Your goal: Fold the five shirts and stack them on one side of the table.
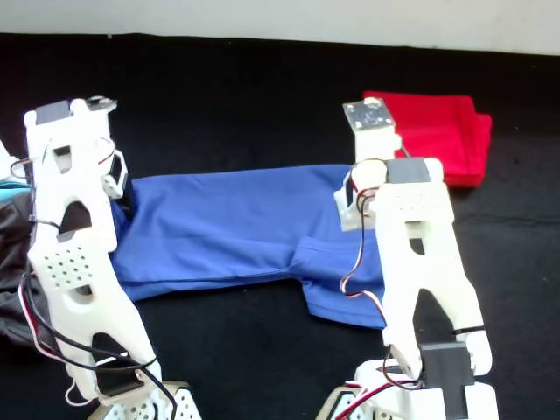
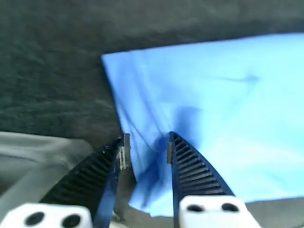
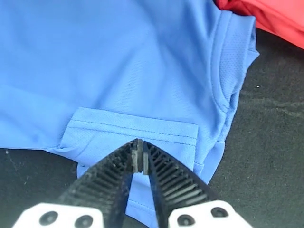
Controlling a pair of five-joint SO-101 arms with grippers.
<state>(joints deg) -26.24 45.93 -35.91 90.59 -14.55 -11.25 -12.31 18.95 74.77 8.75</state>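
A blue shirt lies lengthwise across the middle of the black table, its sleeve folded onto the body. In the left wrist view the shirt's end bunches up between the fingers of my left gripper, which stands open over it; from above, this gripper is at the shirt's left end. My right gripper is shut, tips together with nothing in them, just above the sleeve, at the shirt's right end. A folded red shirt rests at the back right, its edge beside the blue collar.
A heap of dark and grey garments lies at the left edge, beside the left arm; grey cloth lies next to the blue shirt's end. Bare black tabletop stretches along the back and at the front middle.
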